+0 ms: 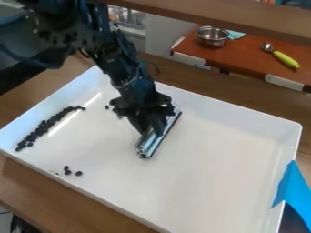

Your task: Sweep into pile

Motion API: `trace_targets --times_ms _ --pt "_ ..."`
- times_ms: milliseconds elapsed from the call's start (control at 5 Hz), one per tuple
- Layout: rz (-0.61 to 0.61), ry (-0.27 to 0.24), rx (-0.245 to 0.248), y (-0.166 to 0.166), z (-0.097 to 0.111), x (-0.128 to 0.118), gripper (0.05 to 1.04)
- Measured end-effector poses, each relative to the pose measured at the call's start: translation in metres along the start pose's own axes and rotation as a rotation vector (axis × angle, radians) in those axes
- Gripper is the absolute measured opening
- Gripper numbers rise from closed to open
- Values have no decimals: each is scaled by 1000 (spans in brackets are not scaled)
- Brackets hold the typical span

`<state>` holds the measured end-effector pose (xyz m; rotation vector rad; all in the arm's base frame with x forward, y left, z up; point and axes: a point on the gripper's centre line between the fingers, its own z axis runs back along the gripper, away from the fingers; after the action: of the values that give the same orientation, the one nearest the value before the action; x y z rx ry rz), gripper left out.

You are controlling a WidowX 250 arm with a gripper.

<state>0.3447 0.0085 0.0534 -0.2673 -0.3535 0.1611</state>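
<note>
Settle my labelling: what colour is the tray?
The tray is white, best seen in the camera view.

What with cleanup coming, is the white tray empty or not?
Not empty: dark pieces lie in the tray, a row at left, a few near the front edge.

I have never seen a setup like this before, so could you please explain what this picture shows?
This is one view, from a fixed camera looking down at a slant. The black machine is a robot arm, coming in from the upper left. Its gripper acts as its hand and holds a flat, straight-edged sweeping tool over a large white tray. In the tray lie small dark pieces: a long band along the left side, a little group nearer the camera, and a few by the arm. Blue tape hangs at the right edge. Behind stands a metal pot.
</note>
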Motion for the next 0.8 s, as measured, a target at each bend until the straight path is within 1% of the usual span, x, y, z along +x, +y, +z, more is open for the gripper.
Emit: trace_targets --times_ms 200,400,600,800 --pt "27 -10 7 15 3 6 351" --pt "80 -13 9 42 12 5 351" --pt "109 -12 4 66 22 2 351" --pt "133 -25 21 96 32 -7 351"
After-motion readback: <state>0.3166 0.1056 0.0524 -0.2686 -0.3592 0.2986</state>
